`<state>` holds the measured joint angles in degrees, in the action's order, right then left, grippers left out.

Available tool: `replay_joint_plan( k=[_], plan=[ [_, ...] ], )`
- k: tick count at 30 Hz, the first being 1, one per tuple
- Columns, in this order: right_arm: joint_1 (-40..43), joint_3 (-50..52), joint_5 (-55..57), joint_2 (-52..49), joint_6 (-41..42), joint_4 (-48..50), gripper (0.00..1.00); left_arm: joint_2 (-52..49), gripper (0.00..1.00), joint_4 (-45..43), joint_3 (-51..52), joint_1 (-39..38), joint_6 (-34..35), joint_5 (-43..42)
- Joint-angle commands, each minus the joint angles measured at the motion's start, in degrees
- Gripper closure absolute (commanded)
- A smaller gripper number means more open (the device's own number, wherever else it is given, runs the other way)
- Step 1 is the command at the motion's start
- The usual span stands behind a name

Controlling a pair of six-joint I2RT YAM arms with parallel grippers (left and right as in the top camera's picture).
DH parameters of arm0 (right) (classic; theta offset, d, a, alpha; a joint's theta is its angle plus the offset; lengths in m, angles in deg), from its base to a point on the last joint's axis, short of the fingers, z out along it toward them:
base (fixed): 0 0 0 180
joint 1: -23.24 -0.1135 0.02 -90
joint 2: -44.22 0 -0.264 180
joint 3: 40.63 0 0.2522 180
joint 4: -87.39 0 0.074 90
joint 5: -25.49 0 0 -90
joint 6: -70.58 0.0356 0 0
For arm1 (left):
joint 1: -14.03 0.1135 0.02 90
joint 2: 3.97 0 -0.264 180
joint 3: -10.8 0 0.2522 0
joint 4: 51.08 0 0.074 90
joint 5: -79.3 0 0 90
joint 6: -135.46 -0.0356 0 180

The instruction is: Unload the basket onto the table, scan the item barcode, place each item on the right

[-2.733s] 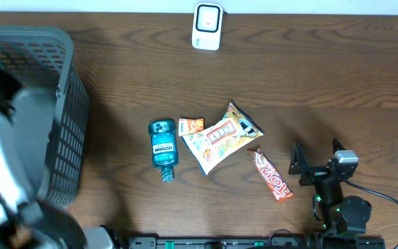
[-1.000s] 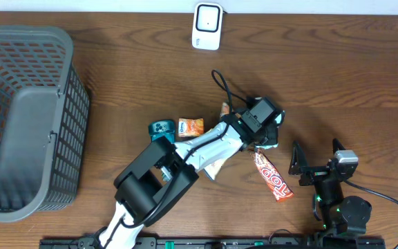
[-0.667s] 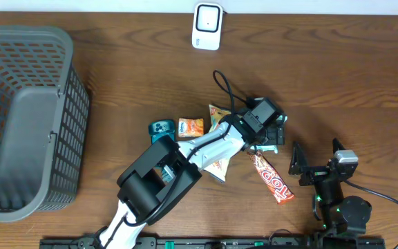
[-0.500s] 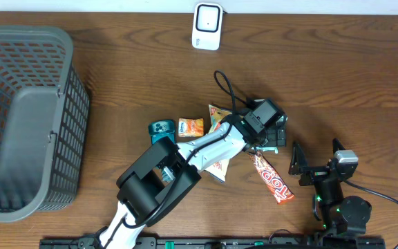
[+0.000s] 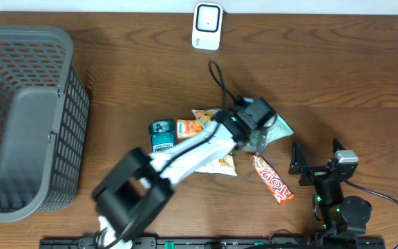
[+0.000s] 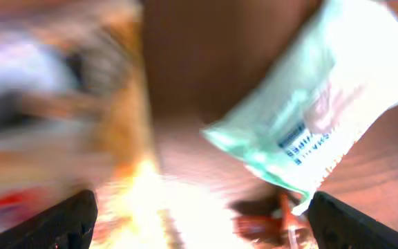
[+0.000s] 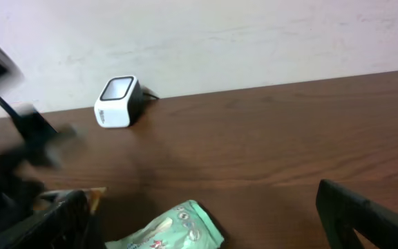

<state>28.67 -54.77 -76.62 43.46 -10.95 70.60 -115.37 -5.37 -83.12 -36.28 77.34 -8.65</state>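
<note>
Near the middle of the tabletop (image 5: 351,76), the left gripper (image 6: 200,207) has its fingers (image 6: 68,221) spread wide and holds nothing. A pale green packet (image 6: 323,111) lies flat on the wood just past them. The wrist view is too blurry to tell if it touches them. A red candy bar (image 5: 273,178) lies just beside the packet. The white scanner (image 5: 207,26) stands well apart at the far edge. The right gripper (image 5: 315,158) is spread wide too, and it is empty.
</note>
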Motion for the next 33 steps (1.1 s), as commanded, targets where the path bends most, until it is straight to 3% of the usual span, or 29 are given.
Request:
replay_joint_plan(
  k=[1, 5, 9, 13, 19, 22, 26, 33],
  plan=[
    [-0.17, 0.04, -0.04, 0.09, -0.63, -0.24, 0.01, 7.43, 0.02, 1.33, 0.07, 1.86, -8.24, 10.10],
    [-0.17, 0.04, -0.04, 0.09, -0.63, -0.24, 0.01, 14.80, 0.02, 1.01, 0.07, 2.51, -12.00, 12.22],
    [-0.17, 0.04, -0.04, 0.09, -0.63, -0.24, 0.01, 22.88, 0.02, -1.31, 0.07, 2.51, -15.89, 24.61],
    [-0.17, 0.04, -0.04, 0.09, -0.63, -0.24, 0.01, 29.03, 0.02, -9.14, 0.07, 3.28, -23.85, 37.11],
    [-0.17, 0.07, -0.04, 0.09, -0.63, -0.24, 0.01, 34.38, 0.02, -32.06, 0.07, 8.04, -44.11, 39.56],
    [-0.17, 0.04, -0.04, 0.09, -0.63, -0.24, 0.01, 34.80, 0.02, -40.50, 0.07, 10.93, -57.35, 39.58],
    [-0.17, 0.04, -0.04, 0.09, -0.63, -0.24, 0.01, 34.77, 0.02, -35.67, 0.07, 14.32, -69.64, 39.58],
    [-0.17, 0.04, -0.04, 0.09, -0.63, -0.24, 0.01, 37.77, 0.02, -16.98, 0.39, 20.09, -69.22, 21.53]
  ],
)
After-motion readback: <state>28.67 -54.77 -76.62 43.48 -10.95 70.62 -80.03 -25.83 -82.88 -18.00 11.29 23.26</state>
